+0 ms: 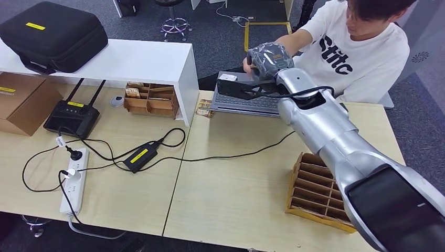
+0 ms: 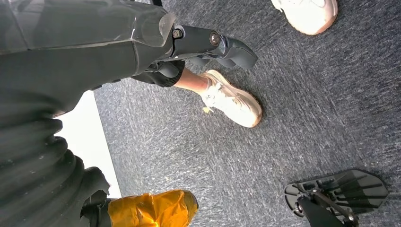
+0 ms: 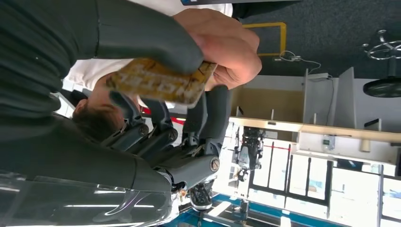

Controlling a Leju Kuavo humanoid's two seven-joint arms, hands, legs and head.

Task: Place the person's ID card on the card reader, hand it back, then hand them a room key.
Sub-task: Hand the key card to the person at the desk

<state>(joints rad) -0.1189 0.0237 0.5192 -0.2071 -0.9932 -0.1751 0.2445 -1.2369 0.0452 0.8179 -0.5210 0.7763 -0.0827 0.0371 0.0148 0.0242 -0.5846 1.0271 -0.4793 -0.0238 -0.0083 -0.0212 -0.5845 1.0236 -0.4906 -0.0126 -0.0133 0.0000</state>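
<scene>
Grey carpet surrounds two pale desks (image 1: 231,173). Right hand (image 1: 268,60) is raised beyond the laptop (image 1: 246,100), thumb and fingers pinching a yellow-brown card (image 3: 161,82); the person's hand (image 3: 227,47) touches the card's far edge, so this reads as a handover, direction uncertain. Left hand (image 2: 208,45) hangs by the floor, fingers extended, holding nothing. Beside the right arm, a cardboard divider tray (image 1: 315,191) shows bare slots. Farther off, another tray (image 1: 149,100) holds small packets.

Gold patterned card (image 3: 161,82), white printed T-shirt (image 1: 362,55), black case (image 1: 52,34) with yellow label
</scene>
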